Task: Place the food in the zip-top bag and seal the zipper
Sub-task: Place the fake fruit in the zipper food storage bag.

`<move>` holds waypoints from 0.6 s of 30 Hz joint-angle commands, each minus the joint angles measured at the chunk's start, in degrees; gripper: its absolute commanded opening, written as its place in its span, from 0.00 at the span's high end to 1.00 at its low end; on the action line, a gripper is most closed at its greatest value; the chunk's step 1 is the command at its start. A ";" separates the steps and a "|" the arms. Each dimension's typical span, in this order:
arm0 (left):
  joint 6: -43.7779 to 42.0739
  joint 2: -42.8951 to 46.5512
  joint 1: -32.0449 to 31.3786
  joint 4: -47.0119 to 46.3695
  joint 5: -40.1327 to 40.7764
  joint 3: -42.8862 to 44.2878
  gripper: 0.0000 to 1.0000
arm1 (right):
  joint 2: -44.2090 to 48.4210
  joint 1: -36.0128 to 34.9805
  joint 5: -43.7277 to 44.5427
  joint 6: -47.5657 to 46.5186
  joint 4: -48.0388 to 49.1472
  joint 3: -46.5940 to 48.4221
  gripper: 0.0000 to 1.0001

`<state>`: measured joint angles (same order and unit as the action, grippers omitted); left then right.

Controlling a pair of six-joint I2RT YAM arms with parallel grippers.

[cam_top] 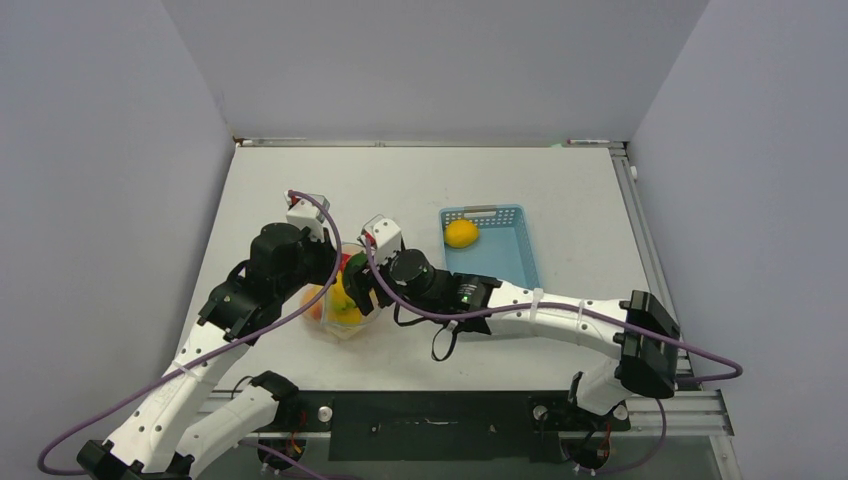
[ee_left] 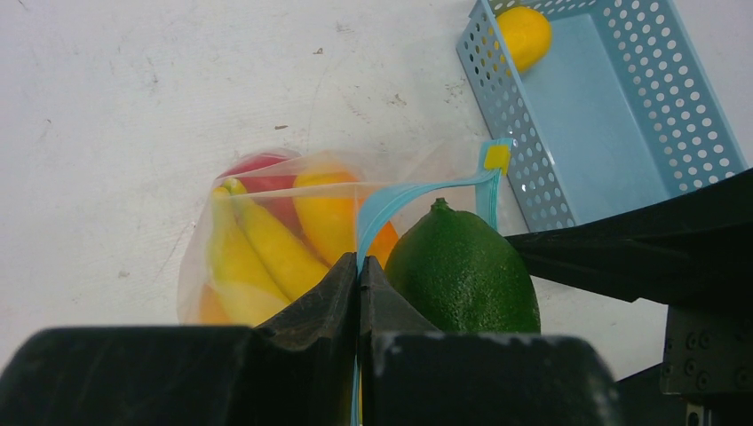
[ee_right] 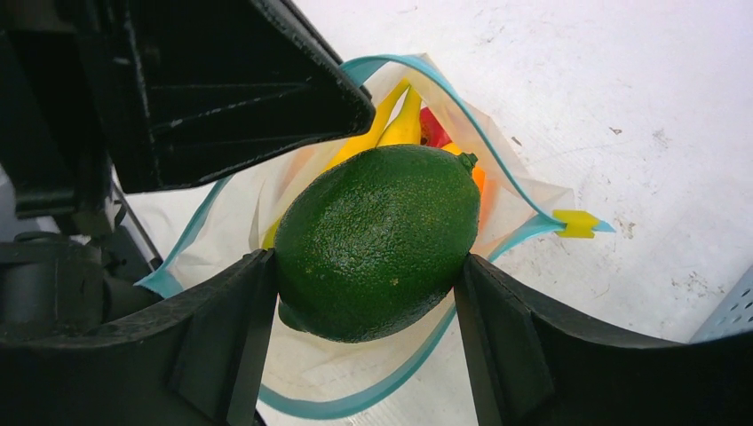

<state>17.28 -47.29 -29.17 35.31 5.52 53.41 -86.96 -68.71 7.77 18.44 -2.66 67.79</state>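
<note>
**Lime at the bag mouth, one lemon left in the basket**

Plain grey walls close in a white, faintly scuffed desk (cam_top: 420, 180). Toward its middle, nearer the right edge, stands a light-blue basket (cam_top: 512, 258) of stiff perforated plastic, with a single glossy yellow lemon (cam_top: 461, 233) in a far corner. Toward the near edge, left of centre, sits the zip-top bag (ee_left: 200, 266). It is thin, clear and crinkled, and bulges with smooth toy fruit: yellow bananas (ee_left: 257, 248), a red apple (ee_left: 257, 165) and something orange behind them. The right fingers (ee_right: 235, 346) clamp a dimpled, shiny green lime (ee_right: 377, 240) across its middle, right over the open mouth, not yet let go. The left fingers (ee_left: 342, 293) are pinched tight on the zipper (ee_left: 417, 190), a narrow teal strip, holding that lip up. A small yellow slider (ee_right: 575, 222) sits at the strip's end. By my reading most of the filling is done: the lime must drop in, the lemon follow, and the zipper be run closed
</note>
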 commanded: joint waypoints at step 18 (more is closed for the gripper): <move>-0.84 0.44 0.25 -1.61 -0.51 1.25 1.00 | -2.42 -0.10 7.47 1.79 4.28 4.30 0.09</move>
<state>17.28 -47.29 -29.17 35.31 5.52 53.41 -89.93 -68.71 13.80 19.33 -1.45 70.04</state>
